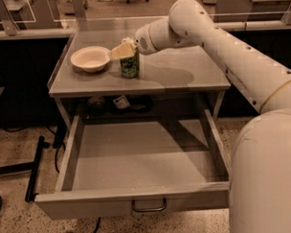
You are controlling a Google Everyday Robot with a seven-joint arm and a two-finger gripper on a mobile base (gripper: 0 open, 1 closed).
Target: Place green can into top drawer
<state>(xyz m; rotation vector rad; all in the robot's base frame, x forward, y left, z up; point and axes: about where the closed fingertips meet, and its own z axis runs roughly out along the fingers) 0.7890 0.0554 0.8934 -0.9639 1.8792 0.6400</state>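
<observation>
The green can stands upright on the grey tabletop, just right of a cream bowl. My gripper reaches in from the right and sits right at the can's top, its cream-coloured fingers over the upper part of the can. The top drawer is pulled wide open below the tabletop and its inside is bare. Its front panel with a small metal loop handle faces me.
A cream round bowl sits on the tabletop left of the can. Dark items lie on the shelf behind the drawer. My white arm spans the right side. A black stand foot lies on the floor at the left.
</observation>
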